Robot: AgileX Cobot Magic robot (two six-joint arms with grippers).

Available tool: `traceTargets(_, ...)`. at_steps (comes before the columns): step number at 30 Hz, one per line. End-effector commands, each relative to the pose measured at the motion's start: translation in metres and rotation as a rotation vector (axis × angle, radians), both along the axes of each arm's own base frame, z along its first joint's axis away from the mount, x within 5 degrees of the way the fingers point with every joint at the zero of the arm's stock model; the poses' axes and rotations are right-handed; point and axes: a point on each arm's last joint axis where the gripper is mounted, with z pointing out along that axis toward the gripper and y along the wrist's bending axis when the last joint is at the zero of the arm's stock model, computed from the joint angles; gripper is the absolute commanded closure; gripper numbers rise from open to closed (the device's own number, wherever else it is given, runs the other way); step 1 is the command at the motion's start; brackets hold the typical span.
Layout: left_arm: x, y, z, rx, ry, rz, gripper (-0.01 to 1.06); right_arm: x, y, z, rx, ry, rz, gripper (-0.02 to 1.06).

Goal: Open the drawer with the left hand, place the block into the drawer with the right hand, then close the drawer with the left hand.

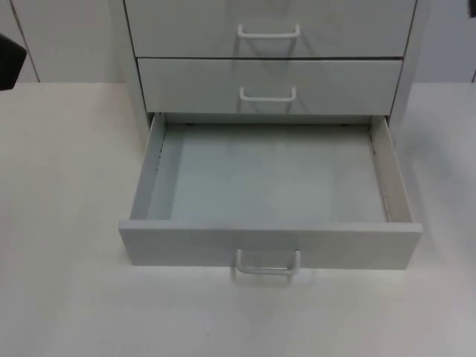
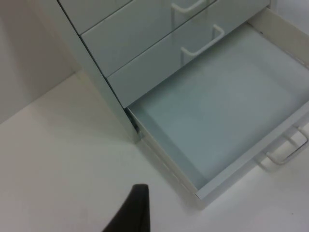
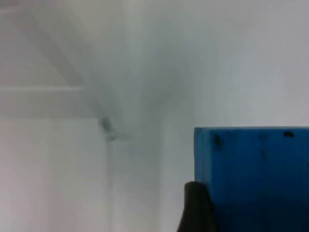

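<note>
A: While the bottom drawer (image 1: 268, 186) stands pulled far out of the white cabinet (image 1: 268, 30), where is the block?

B: A blue block (image 3: 253, 176) sits right against a black fingertip (image 3: 195, 208) in the right wrist view, very close to the camera, with pale blurred surfaces behind it. It looks held, the fingertip pressing its side, but I see one finger only, so I cannot tell for certain that the right gripper (image 3: 203, 212) has closed on it.

A: And the drawer itself?

B: In the top view its pale grey-blue floor lies bare, walled on all four sides, and its front panel carries a white loop handle (image 1: 268, 265) that hangs over the white table (image 1: 67, 186). The two drawers above it are shut, each with its own white handle (image 1: 268, 94).

A: Where is the left gripper?

B: The left wrist view looks down from the cabinet's left side onto the open drawer's near corner and the table beside it. One black fingertip of the left gripper (image 2: 130, 212) shows above bare table, apart from the drawer and touching nothing. How wide its jaws stand, I cannot tell. A dark part of the left arm (image 1: 9, 61) sits at the top view's left edge, well away from the cabinet.
</note>
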Motion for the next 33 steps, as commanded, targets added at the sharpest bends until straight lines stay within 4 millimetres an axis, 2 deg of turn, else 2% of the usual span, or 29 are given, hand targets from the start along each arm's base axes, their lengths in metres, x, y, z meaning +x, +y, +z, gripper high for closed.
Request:
traceTargets(1,0.000,0.001,0.000,-0.004,-0.002,0.009,0.00,-0.005,0.017,0.007,0.014,-0.027,0.050,1.05)
traceTargets(2,0.000,0.001,0.000,-0.004,-0.002,0.009,0.00,-0.010,0.033,0.008,0.027,-0.043,0.100,1.05)
traceTargets(4,0.000,0.001,0.000,-0.004,-0.002,0.009,0.00,-0.012,0.039,0.008,0.033,-0.049,0.118,1.05)
traceTargets(5,0.000,0.001,0.000,-0.004,-0.002,0.009,0.00,-0.017,0.055,0.009,0.054,-0.066,0.162,1.05)
traceTargets(8,0.000,0.001,0.000,-0.004,-0.002,0.009,0.00,-0.023,0.083,0.006,0.099,-0.098,0.239,1.05)
traceTargets(9,0.000,0.001,0.000,-0.004,-0.002,0.009,0.00,-0.023,0.083,0.006,0.099,-0.098,0.239,1.05)
traceTargets(13,0.000,0.001,0.000,-0.001,-0.003,0.009,0.00,-0.024,0.108,-0.014,0.113,-0.072,0.297,1.05)
traceTargets(14,0.000,0.001,0.000,-0.001,-0.003,0.009,0.00,-0.024,0.108,-0.014,0.113,-0.072,0.297,1.05)
traceTargets(19,0.000,0.001,0.000,-0.003,-0.007,0.009,0.00,-0.017,0.129,-0.047,0.141,-0.033,0.333,1.05)
traceTargets(20,0.000,0.001,0.000,-0.003,-0.007,0.009,0.00,-0.017,0.129,-0.047,0.141,-0.033,0.333,1.05)
traceTargets(24,0.000,0.001,0.000,-0.003,-0.007,0.009,0.00,-0.007,0.139,-0.079,0.135,-0.009,0.360,1.05)
traceTargets(25,0.000,0.001,0.000,-0.003,-0.007,0.009,0.00,-0.007,0.139,-0.079,0.135,-0.009,0.360,1.05)
traceTargets(29,0.000,0.001,0.000,-0.003,-0.007,0.009,0.00,0.000,0.148,-0.122,0.129,0.036,0.383,1.05)
traceTargets(31,0.000,0.001,0.000,-0.003,-0.007,0.009,0.00,0.002,0.149,-0.130,0.130,0.043,0.387,1.05)
traceTargets(33,0.000,0.001,0.000,-0.003,-0.007,0.009,0.00,0.003,0.152,-0.145,0.133,0.056,0.396,1.05)
